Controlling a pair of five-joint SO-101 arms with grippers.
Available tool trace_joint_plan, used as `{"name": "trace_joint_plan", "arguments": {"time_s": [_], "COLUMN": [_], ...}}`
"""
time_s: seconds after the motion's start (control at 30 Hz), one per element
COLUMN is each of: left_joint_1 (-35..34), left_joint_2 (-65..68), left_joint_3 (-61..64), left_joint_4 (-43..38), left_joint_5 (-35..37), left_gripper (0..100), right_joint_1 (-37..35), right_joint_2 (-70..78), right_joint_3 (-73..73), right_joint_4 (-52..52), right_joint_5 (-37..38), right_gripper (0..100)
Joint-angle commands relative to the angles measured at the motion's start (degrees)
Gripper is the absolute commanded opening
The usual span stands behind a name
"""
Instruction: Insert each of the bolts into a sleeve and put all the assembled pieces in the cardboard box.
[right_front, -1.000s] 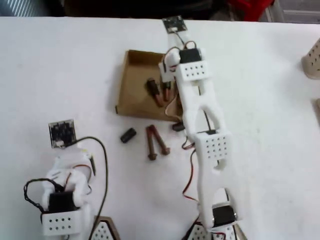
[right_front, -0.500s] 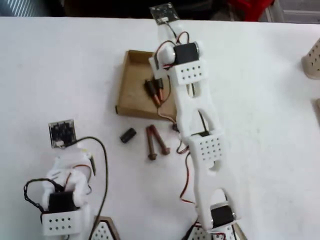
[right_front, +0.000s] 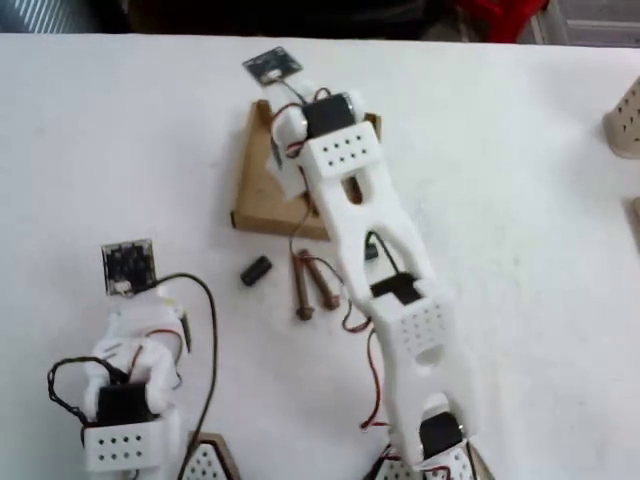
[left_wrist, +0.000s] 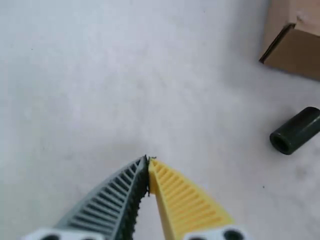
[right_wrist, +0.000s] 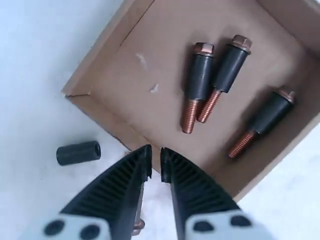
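The cardboard box (right_wrist: 125, 70) holds three bolts in black sleeves, two side by side (right_wrist: 202, 75) (right_wrist: 231, 62) and one apart (right_wrist: 267, 115). My right gripper (right_wrist: 155, 156) hangs over the box's near wall, almost shut with a thin gap and nothing in it. In the high view the right arm (right_front: 340, 160) reaches across the box (right_front: 255, 195). A loose black sleeve (right_front: 257, 270) (right_wrist: 78, 152) and two bare bolts (right_front: 304, 287) (right_front: 325, 285) lie on the table beside the box. My left gripper (left_wrist: 148, 165) is shut and empty, well short of the sleeve (left_wrist: 296, 131).
The left arm (right_front: 130, 345) sits folded at the table's front left. White table (right_front: 120, 140) stretches to the left of the box. A perforated tan object (right_front: 625, 120) stands at the right edge. A box corner (left_wrist: 295, 45) shows beyond the left gripper.
The right arm has swung leftward over the box and now covers the assembled pieces in the high view. The left arm, sleeve and loose bolts have stayed put.
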Motion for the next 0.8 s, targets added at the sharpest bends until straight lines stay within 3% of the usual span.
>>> {"name": "trace_joint_plan", "arguments": {"time_s": [0.0,0.13,0.43,0.67,0.77], "left_joint_1": [-0.84,-2.15,-19.91,-20.18,-20.18], "left_joint_2": [-0.66,-0.66,-0.31,-0.31,-0.31], "left_joint_3": [-0.09,-0.09,-0.09,-0.09,-0.09], "left_joint_4": [-0.79,-1.93,-9.93,-9.05,-8.70], "left_joint_5": [-0.79,-0.70,-1.05,-1.05,-1.05], "left_gripper": [2,2,2,2,2], "right_joint_1": [-2.86,-6.90,-14.81,-18.15,-18.24], "right_joint_2": [-8.92,-14.64,-24.22,-27.65,-28.26], "right_joint_3": [5.36,13.98,40.62,55.82,58.99], "right_joint_4": [2.59,2.42,-12.44,-23.25,-26.51], "right_joint_5": [5.10,11.52,19.43,31.12,33.41], "right_gripper": [1.5,1.5,1.5,2.2,9.0]}}
